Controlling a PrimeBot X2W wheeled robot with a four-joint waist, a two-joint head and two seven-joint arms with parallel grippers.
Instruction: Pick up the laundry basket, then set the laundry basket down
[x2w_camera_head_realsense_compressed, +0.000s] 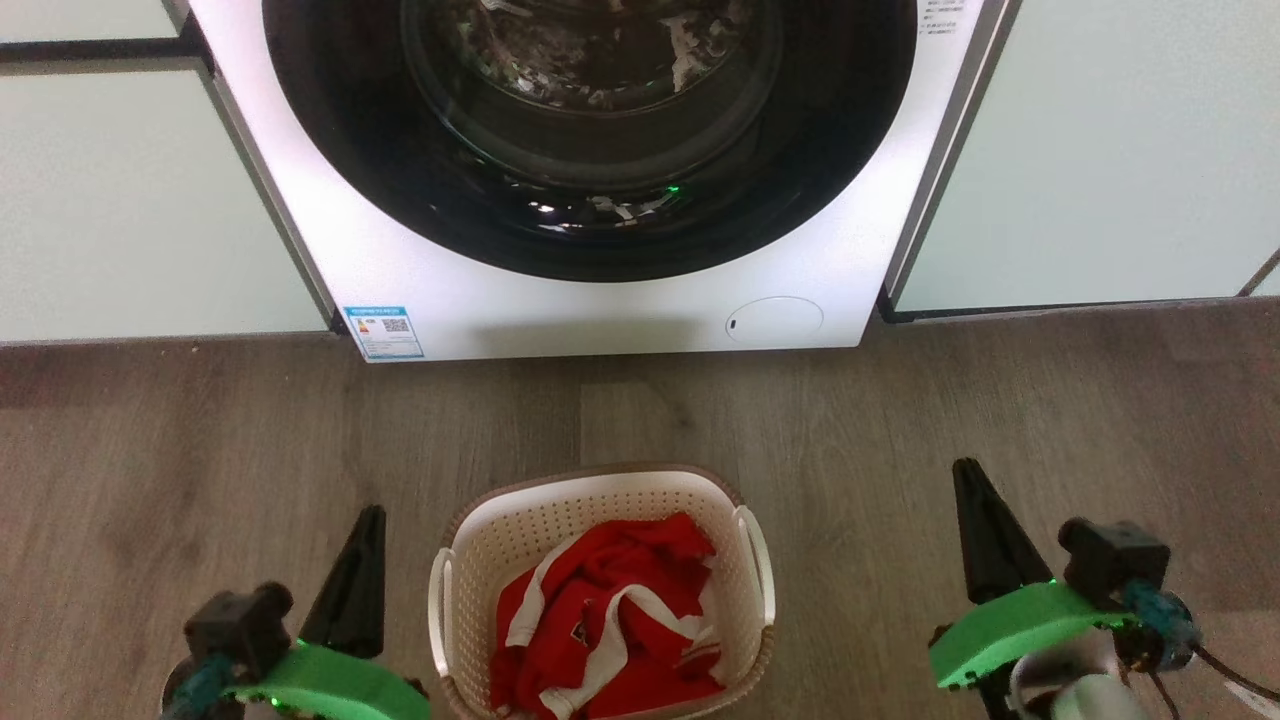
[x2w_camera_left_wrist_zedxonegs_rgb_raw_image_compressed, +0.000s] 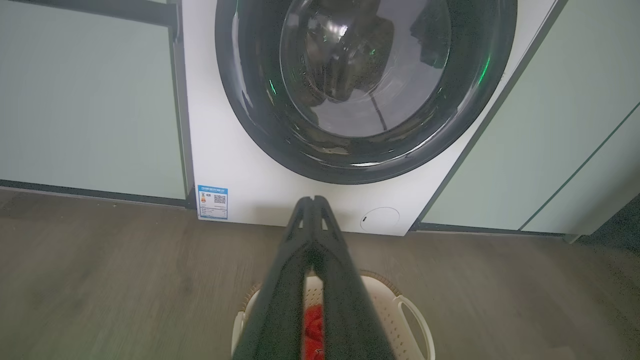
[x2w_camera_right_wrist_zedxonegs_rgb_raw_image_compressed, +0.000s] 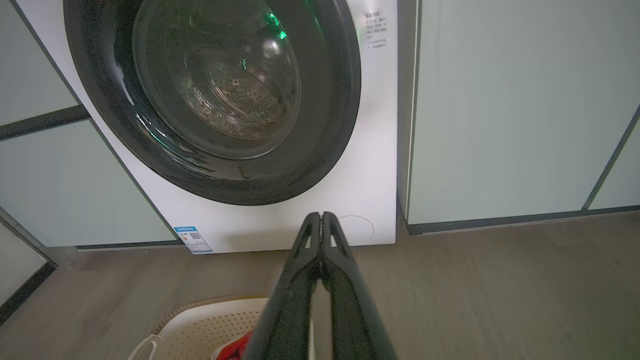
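Observation:
The cream perforated laundry basket (x2w_camera_head_realsense_compressed: 600, 500) with a brown woven-look rim stands on the wooden floor at the bottom centre of the head view, holding red and white clothing (x2w_camera_head_realsense_compressed: 610, 620). White loop handles sit on its left and right sides. My left gripper (x2w_camera_head_realsense_compressed: 368, 515) is shut and hangs left of the basket, apart from it. To the basket's right, also apart, my right gripper (x2w_camera_head_realsense_compressed: 965, 468) is shut and empty. The left wrist view shows the basket (x2w_camera_left_wrist_zedxonegs_rgb_raw_image_compressed: 395, 310) beneath the shut left gripper (x2w_camera_left_wrist_zedxonegs_rgb_raw_image_compressed: 312, 199). In the right wrist view the basket (x2w_camera_right_wrist_zedxonegs_rgb_raw_image_compressed: 210, 322) lies lower left of the right gripper (x2w_camera_right_wrist_zedxonegs_rgb_raw_image_compressed: 320, 215).
A white front-loading washing machine (x2w_camera_head_realsense_compressed: 600, 300) with a dark round door stands just behind the basket. Pale green cabinet panels (x2w_camera_head_realsense_compressed: 130, 200) flank it on both sides. Bare wooden floor (x2w_camera_head_realsense_compressed: 200, 440) stretches to the left and right of the basket.

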